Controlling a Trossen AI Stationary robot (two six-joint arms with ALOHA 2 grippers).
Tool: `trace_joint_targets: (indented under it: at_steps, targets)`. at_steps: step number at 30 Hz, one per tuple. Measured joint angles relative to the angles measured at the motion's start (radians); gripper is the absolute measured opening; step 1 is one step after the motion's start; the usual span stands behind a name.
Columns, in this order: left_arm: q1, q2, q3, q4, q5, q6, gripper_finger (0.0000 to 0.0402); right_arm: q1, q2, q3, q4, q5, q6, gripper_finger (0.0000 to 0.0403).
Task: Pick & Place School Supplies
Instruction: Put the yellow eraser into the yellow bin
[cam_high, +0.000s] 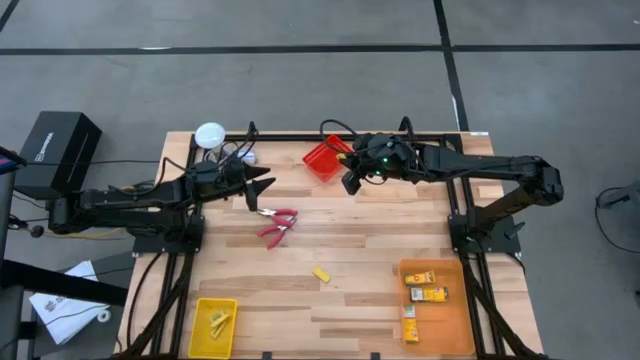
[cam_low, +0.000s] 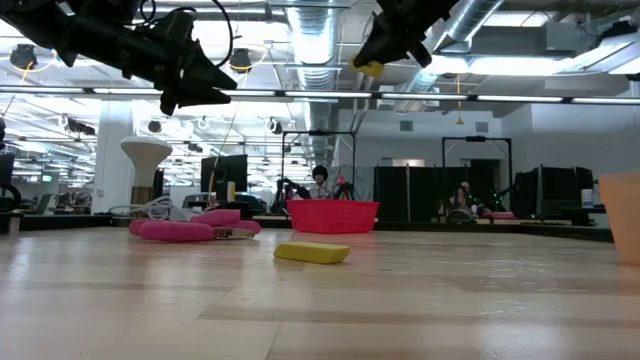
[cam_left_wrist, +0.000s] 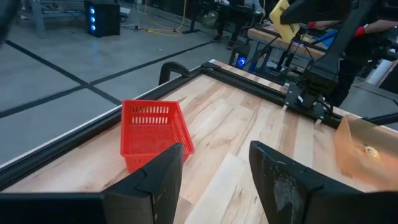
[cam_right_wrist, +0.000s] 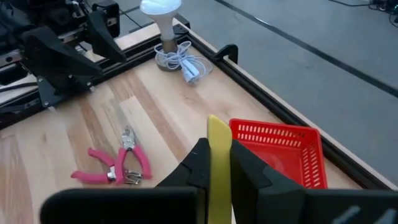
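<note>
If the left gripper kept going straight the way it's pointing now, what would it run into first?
Most likely the red bin. The left gripper, open and held above the table, points toward it in its wrist view, slightly to one side. Depth is unclear, so it could meet the bare table just beside the bin instead.

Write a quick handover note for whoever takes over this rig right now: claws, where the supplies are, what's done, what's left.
Right claw: shut on a yellow piece, raised beside the red bin.
Left claw: open, empty, raised above the table's left rear.
Done: boxes in the orange bin; small yellow pieces in the yellow bin.
Left: place the held piece; red-handled pliers and one yellow piece lie loose on the table.
</note>
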Motion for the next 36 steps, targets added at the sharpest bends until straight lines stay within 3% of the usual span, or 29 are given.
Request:
trace_joint_targets:
  at_steps: [36]
  targets:
    - [0.000, 0.004, 0.000, -0.001, 0.005, 0.000, 0.0181, 0.012, -0.001, 0.000, 0.018, -0.044, -0.018, 0.0023]
